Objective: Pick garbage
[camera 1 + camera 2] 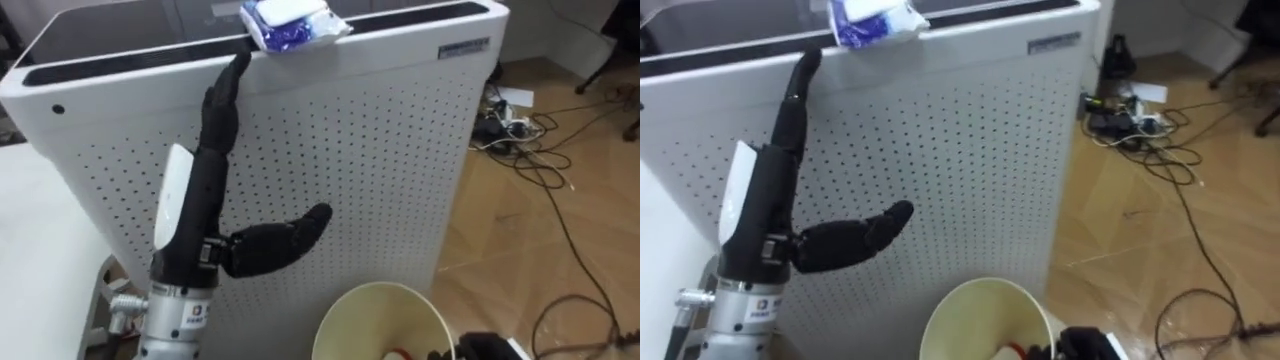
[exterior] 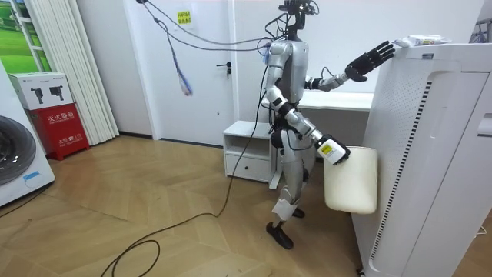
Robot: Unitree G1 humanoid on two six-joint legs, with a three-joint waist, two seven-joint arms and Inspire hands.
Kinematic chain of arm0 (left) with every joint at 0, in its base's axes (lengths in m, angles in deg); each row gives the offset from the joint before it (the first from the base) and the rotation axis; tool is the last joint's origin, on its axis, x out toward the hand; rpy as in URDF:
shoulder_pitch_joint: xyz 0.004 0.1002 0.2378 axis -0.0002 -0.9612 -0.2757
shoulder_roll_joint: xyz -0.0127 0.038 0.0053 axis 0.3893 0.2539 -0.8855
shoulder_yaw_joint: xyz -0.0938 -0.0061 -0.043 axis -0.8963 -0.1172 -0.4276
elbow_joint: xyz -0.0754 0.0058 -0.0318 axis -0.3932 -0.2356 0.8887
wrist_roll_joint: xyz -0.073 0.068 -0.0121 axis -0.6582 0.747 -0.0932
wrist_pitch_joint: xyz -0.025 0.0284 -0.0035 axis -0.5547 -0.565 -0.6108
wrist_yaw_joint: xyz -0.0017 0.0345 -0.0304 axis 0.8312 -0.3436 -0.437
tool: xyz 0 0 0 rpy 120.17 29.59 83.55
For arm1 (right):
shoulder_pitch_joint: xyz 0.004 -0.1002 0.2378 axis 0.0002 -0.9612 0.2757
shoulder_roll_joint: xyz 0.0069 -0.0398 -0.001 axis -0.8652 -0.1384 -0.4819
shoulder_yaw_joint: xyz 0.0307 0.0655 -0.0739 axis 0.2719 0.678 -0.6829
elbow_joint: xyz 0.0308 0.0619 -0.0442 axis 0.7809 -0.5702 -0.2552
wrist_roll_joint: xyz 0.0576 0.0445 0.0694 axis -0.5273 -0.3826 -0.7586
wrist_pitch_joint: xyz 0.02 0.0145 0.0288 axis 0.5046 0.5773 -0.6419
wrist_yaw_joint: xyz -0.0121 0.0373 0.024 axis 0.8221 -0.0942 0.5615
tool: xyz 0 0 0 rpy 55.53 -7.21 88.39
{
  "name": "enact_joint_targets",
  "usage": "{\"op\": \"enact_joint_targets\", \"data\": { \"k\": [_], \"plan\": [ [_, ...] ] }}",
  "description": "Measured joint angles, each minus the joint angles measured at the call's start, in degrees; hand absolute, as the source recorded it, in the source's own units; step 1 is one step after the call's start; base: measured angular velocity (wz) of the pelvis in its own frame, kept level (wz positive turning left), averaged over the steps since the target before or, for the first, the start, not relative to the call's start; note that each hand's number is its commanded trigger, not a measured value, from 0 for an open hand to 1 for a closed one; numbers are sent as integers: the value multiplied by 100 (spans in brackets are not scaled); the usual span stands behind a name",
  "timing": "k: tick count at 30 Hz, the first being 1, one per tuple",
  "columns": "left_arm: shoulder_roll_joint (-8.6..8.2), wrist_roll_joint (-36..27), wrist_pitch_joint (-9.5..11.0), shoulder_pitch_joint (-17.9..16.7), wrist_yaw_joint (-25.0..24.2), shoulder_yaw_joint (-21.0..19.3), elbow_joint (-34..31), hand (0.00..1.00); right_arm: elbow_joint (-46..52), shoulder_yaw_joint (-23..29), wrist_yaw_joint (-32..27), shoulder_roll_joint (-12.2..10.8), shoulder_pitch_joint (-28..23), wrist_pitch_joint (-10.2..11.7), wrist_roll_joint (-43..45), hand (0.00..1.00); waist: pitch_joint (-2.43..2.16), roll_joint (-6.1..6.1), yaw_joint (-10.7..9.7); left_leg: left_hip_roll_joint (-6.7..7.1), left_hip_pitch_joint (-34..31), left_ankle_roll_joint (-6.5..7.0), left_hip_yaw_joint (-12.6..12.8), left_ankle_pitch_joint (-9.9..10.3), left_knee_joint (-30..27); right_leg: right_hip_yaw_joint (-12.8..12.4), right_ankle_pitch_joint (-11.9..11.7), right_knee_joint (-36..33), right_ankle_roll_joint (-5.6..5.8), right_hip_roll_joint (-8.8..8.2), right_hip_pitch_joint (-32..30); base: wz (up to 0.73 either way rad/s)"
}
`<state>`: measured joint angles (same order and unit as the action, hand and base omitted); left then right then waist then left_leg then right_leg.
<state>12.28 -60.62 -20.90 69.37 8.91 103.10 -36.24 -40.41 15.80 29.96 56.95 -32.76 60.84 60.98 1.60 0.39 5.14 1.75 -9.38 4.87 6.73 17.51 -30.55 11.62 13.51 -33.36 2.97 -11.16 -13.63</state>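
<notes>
A crumpled blue-and-white packet [image 1: 290,22] is seen lying on the top edge of the tall white perforated appliance [image 1: 380,150]. The left hand [image 1: 208,175] is held up against the panel, fingers straight and thumb spread wide, fingertips just beneath the packet and nothing gripped. The right hand [image 1: 482,345] is seen at the rim of a cream bin [image 1: 345,305], where its hold cannot be made out.
</notes>
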Motion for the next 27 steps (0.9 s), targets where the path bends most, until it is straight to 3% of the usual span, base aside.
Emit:
{"op": "enact_joint_targets", "data": {
  "k": [1,2,5,8,16,20,27],
  "plan": [
    [44,14,-37,-18,19,-3,-9,0,5,-27,36,-18,61,1,41,100,-32,67,80,-112,20,-85,-19,-49,109,-11,-112,273,-71,182,82,-18],
    [92,47,-141,-27,59,-14,-122,0,52,-48,76,-28,99,2,46,100,-34,67,146,-171,25,-176,-57,-107,235,-11,-239,531,-139,343,149,-23],
    [142,61,-261,-77,136,-70,-261,0,172,-50,219,-30,99,2,70,100,-35,28,167,-346,77,-314,-25,-239,466,10,-459,994,-245,591,313,-13],
    [161,106,-320,-159,139,-230,-323,0,206,-79,272,-34,98,2,122,100,-36,14,160,-424,177,-385,7,-335,638,-7,-531,1204,-268,700,410,-11],
    [161,271,-362,-218,165,-664,-553,0,234,-86,429,-36,89,1,393,100,-71,-58,83,-436,456,-490,53,-559,1110,-37,-597,1399,-367,764,534,-4],
    [161,268,-361,-208,313,-942,-793,0,253,-87,562,-37,88,2,501,100,-109,-61,-32,-434,678,-499,89,-567,1294,-49,-593,1483,-380,786,692,-4],
    [163,271,-362,-234,415,-964,-818,0,263,-82,733,-33,60,2,516,100,-124,-60,-47,-424,926,-499,140,-568,1521,-57,-592,1654,-381,804,861,-5]
  ]
}}
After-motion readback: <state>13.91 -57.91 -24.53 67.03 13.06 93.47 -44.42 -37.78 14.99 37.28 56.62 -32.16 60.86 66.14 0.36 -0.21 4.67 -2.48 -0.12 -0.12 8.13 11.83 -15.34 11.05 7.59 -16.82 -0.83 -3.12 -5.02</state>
